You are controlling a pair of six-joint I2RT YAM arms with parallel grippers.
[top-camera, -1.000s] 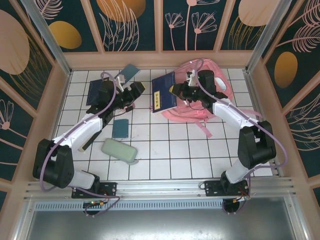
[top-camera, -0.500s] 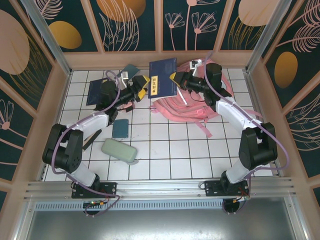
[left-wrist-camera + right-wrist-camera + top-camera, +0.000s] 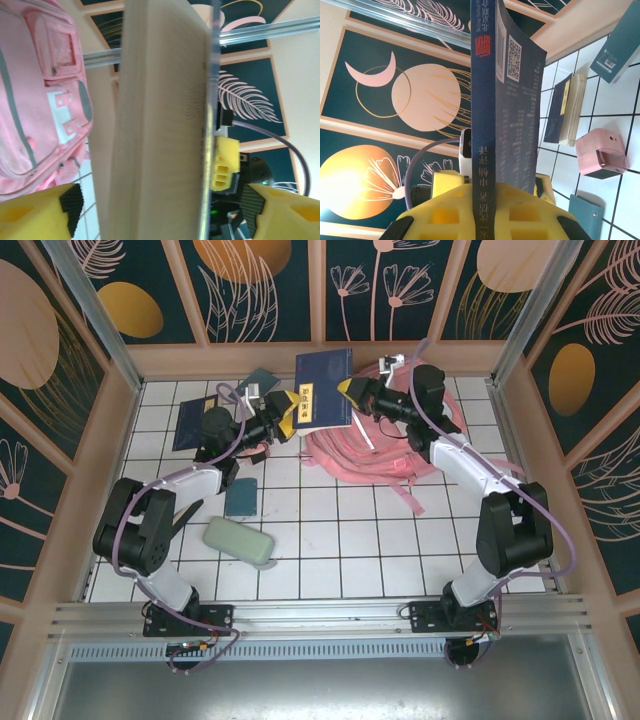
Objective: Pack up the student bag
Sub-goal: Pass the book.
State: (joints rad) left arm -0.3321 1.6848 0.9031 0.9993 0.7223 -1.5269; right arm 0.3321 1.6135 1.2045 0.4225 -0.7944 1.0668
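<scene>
**Overhead view.** The student bag (image 3: 385,445) lies flat at about 1 o'clock on the tiled table (image 3: 330,540), with its straps trailing toward 5 o'clock. The right gripper (image 3: 350,392) is clamped on a blue book (image 3: 322,390), which it holds at 12 o'clock, just off the bag's 10 o'clock edge. The left gripper (image 3: 283,412) sits at the book's 8 o'clock side with its jaws spread.

**Left wrist view.** The yellow fingers (image 3: 35,217) straddle the book's page edge (a gap shows on each side), and the bag is at 9 o'clock.

**Other objects.** A green case (image 3: 240,541) rests at 7 o'clock and a second blue book (image 3: 192,425) at 10 o'clock.
</scene>
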